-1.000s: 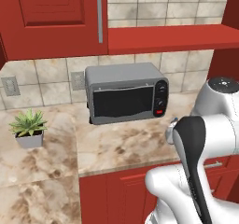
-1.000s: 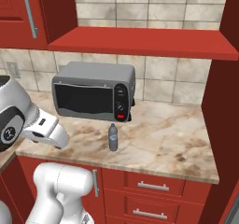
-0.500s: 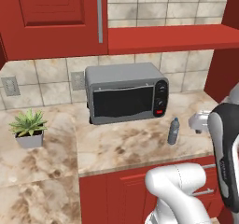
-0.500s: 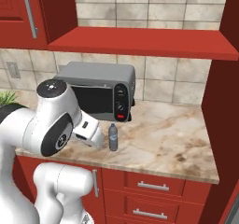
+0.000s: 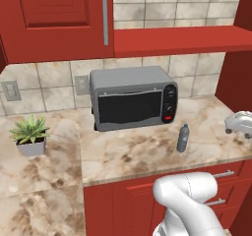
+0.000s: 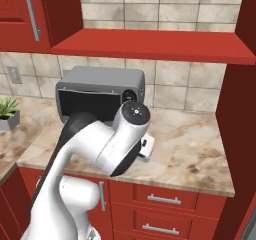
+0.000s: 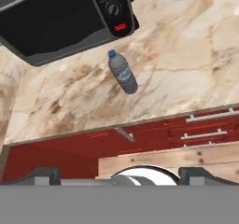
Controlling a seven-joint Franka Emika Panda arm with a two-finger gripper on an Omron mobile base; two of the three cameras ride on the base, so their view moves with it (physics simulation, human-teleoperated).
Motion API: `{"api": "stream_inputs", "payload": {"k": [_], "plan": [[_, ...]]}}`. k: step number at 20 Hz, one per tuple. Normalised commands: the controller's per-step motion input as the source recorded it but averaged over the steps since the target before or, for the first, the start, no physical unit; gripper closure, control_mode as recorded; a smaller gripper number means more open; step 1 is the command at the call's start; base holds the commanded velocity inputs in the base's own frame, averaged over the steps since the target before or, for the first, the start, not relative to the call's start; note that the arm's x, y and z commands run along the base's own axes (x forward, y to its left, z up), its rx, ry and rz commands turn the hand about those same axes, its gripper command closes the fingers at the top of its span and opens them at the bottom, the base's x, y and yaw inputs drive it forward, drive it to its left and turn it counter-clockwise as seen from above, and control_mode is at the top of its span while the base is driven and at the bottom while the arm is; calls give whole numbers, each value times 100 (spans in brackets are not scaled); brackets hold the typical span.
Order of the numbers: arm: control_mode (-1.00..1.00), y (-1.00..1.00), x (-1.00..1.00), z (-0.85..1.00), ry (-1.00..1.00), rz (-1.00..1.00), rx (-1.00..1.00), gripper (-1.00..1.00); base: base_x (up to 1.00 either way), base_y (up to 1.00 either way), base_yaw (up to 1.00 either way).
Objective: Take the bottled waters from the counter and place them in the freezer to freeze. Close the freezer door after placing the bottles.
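One bottled water, slim and grey-blue with a small cap, stands upright on the marbled counter just right of the microwave's front. In the hand view the same bottle lies well ahead of my gripper, whose dark fingertips sit far apart with nothing between them. The gripper is open and looks down at the counter from high up. My white hand hovers at the right edge of the left base view, right of the bottle and apart from it. The freezer and its door are out of view.
A grey microwave stands against the tiled wall. A small potted plant sits at the counter's left. A red shelf hangs over the counter, red drawers sit below, and a tall red panel closes the right end.
My arm has swung right across the counter. In the left base view it no longer covers the bottle; in the right base view it now hides it. The bottle has not moved.
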Motion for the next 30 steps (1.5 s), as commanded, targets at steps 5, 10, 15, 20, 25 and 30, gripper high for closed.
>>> {"api": "stream_inputs", "payload": {"k": [5,10,15,20,25,30], "plan": [[-100,-3,55,-41,-29,23,-2,-100,0,0,0],[-100,0,43,-47,-29,26,-6,-100,0,0,0],[-100,0,8,-33,-23,27,-9,-100,0,0,0],[-100,-5,13,-33,-23,27,-6,-100,0,0,0],[-100,-16,23,-32,-14,25,-4,-100,0,0,0],[-100,-1,29,-38,-12,25,-9,-100,0,0,0]]}}
